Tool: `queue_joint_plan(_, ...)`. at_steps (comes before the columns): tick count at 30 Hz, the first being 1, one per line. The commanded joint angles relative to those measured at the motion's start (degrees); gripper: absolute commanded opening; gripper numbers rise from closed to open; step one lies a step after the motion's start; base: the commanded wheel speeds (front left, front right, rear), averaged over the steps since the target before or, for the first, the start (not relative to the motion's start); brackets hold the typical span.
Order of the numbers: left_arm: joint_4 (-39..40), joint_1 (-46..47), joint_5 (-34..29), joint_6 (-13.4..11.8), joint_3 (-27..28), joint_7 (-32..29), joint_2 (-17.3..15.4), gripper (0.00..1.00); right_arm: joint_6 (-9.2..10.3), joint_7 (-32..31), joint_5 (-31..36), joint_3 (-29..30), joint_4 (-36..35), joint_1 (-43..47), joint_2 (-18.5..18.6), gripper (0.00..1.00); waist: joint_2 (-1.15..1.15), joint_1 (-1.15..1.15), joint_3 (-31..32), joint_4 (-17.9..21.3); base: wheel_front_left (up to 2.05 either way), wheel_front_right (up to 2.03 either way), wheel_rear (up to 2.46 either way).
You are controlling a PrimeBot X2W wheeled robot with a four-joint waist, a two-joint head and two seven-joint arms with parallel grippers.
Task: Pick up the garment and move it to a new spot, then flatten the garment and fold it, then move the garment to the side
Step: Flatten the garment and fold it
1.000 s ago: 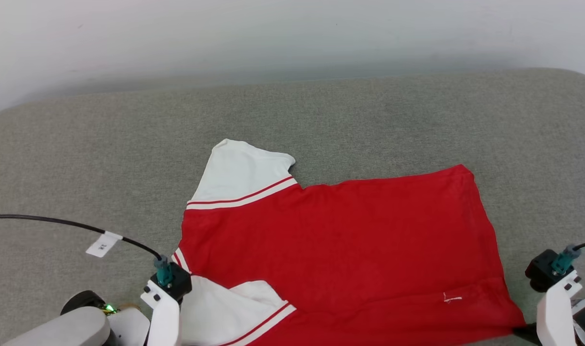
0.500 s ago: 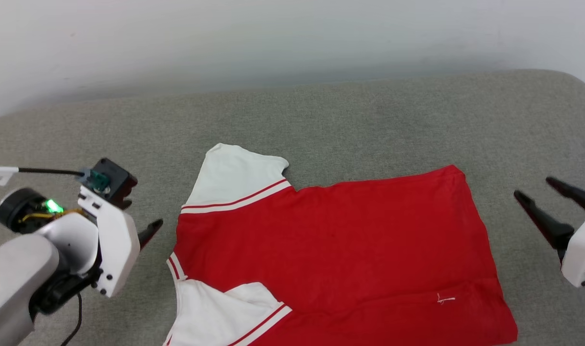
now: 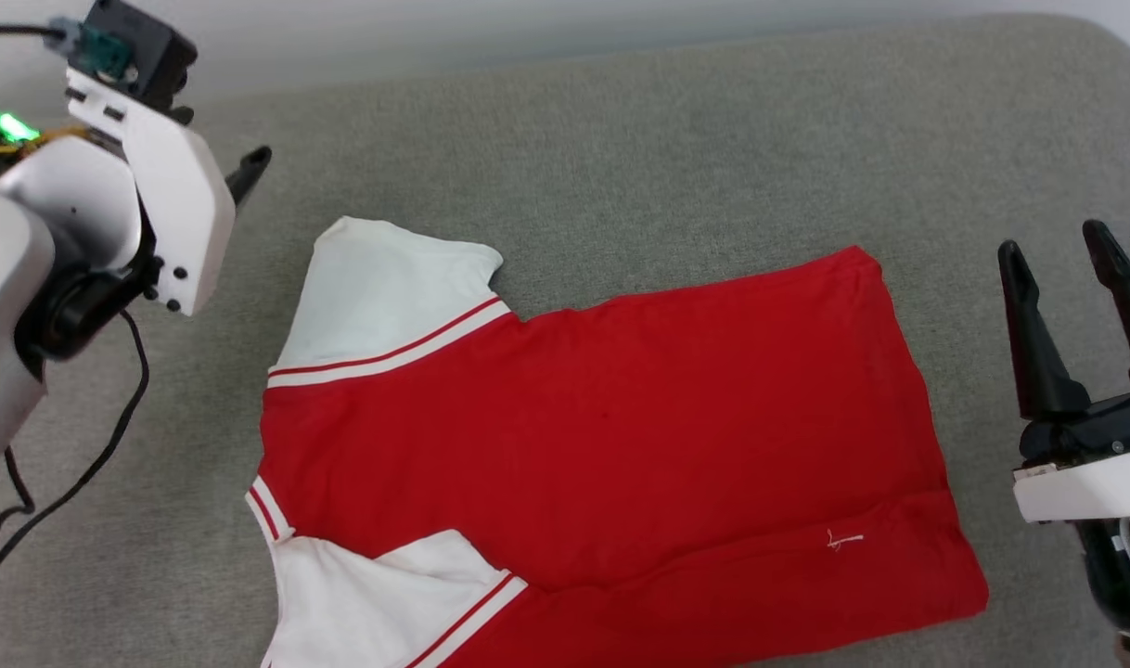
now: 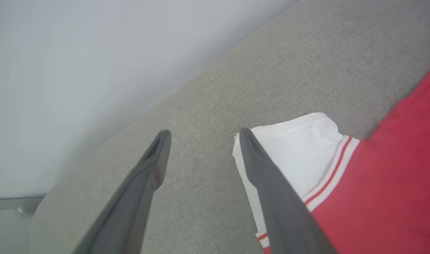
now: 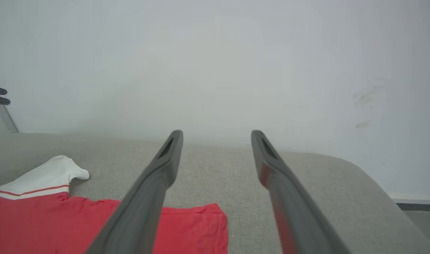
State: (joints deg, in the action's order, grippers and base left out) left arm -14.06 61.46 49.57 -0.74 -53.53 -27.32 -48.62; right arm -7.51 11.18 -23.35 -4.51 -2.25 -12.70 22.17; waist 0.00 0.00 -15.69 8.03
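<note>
With the garment (image 3: 602, 436) lying flat at centre frame and my left pincer (image 4: 202, 133) and right pincer (image 3: 1053, 243) both spread empty, I judge folding and side-moving remain.

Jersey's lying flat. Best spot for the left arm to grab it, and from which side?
Probably the far white sleeve: it juts clear of the rest of the garment, cuff edge free. Approach from the left, where the left gripper hangs, jaws open.
</note>
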Motion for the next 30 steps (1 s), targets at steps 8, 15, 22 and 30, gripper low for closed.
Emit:
queue_joint_plan(8, -4.30, 8.91, 3.05, 2.17, -1.27, -16.17, 1.39, 1.00, 0.04, 0.35, 3.78, 0.77, -6.25, 3.00, -7.98, 1.00, 0.00, 0.00, -10.02, 4.17, 0.00, 0.00, 0.00)
queue_joint_plan(15, -4.47, 13.86, 5.68, 3.11, -3.41, -30.96, 1.37, 1.00, 0.04, 1.22, 4.54, -1.28, -5.15, 0.07, -8.72, 1.00, 0.00, 0.00, -14.88, 6.56, 0.00, 0.00, 0.00)
queue_joint_plan(22, -3.31, 14.42, 3.06, 4.44, -8.04, -37.91, 1.03, 1.00, 0.04, 2.27, 3.86, -2.67, -2.31, -1.94, -8.21, 1.00, 0.00, 0.00, -16.97, 7.34, 0.00, 0.00, 0.00)
queue_joint_plan(30, -3.71, 13.01, 2.74, 5.69, -9.16, -36.95, 0.02, 0.00, 0.04, 2.77, 3.56, -3.08, 0.70, -3.90, -6.64, 1.00, 0.00, 0.00, -15.29, 7.11, 0.00, 0.00, 0.00)
